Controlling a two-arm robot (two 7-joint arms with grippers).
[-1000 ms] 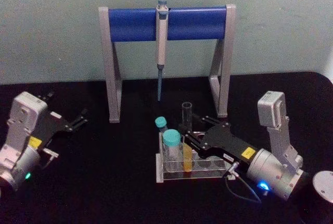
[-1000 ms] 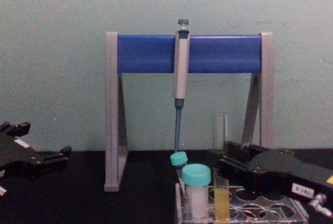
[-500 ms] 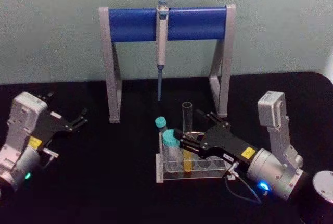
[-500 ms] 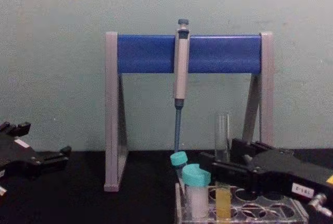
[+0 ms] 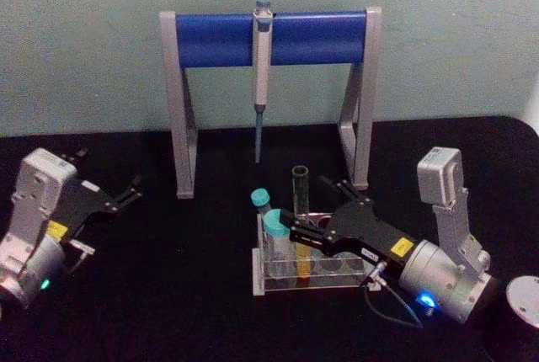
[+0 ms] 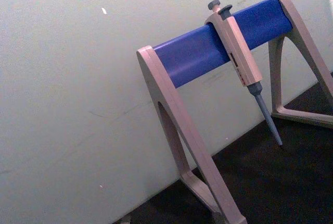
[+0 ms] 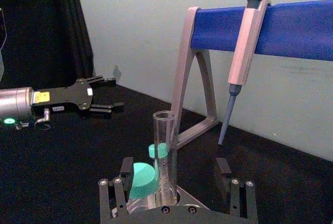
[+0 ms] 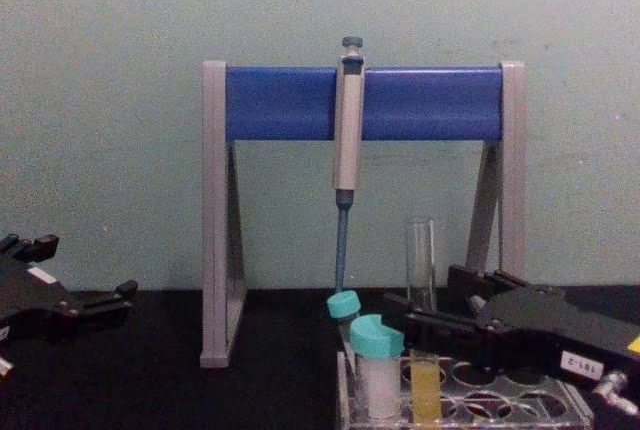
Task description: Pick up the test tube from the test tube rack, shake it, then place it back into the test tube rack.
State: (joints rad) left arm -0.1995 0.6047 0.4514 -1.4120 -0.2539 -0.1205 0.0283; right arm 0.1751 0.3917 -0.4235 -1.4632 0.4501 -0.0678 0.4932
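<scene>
Now right gripper (image 5: 301,231) fingers (open) flanking test tube (image 5: 301,196)

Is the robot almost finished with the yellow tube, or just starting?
Almost finished. The test tube stands in the test tube rack, put back and let go. In hand: the right pincer has its fingers on either side of the tube, open, not gripping. Left: only to draw the open gripper away. The left pincer sits apart at the table's left.

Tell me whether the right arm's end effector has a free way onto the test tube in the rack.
Probably yes. The right end effector already has an open finger on each side of the test tube, which stands upright in the test tube rack. The teal-capped tube beside it crowds one finger.
</scene>
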